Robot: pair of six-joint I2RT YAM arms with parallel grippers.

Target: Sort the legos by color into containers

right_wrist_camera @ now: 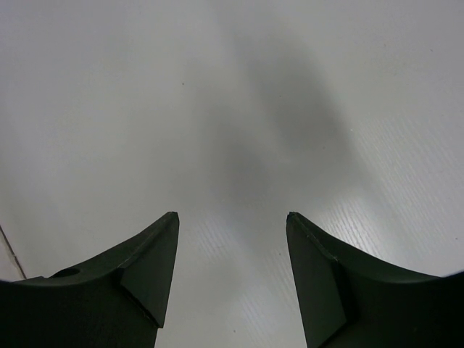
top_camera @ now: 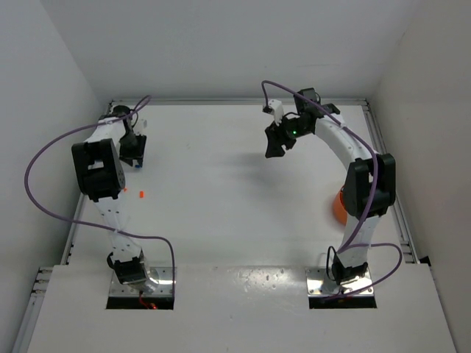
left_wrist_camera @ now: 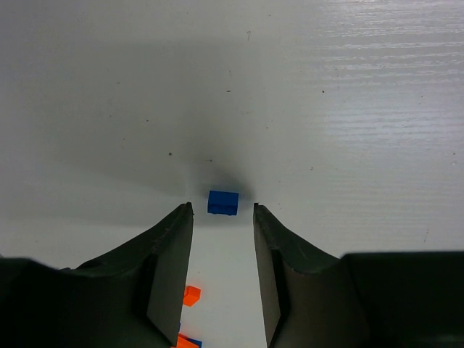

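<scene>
Brick (left_wrist_camera: 223, 202), blue, lies just beyond our left hand (left_wrist_camera: 222, 212), centred on its released gap, long side across; we see right hand (right_wrist_camera: 232, 217) released, well apart

The right arm (top_camera: 370, 184) hides most of the orange bowl (top_camera: 337, 207), whose inside cannot be seen.

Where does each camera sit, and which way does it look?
Top external: above and behind the robot, looking down on the table; left arm and right arm show.
Left wrist: looking down past the open left gripper at a blue brick.
Right wrist: looks down past the open right gripper at the table.
Shared: top and left wrist both show orange bricks.
</scene>
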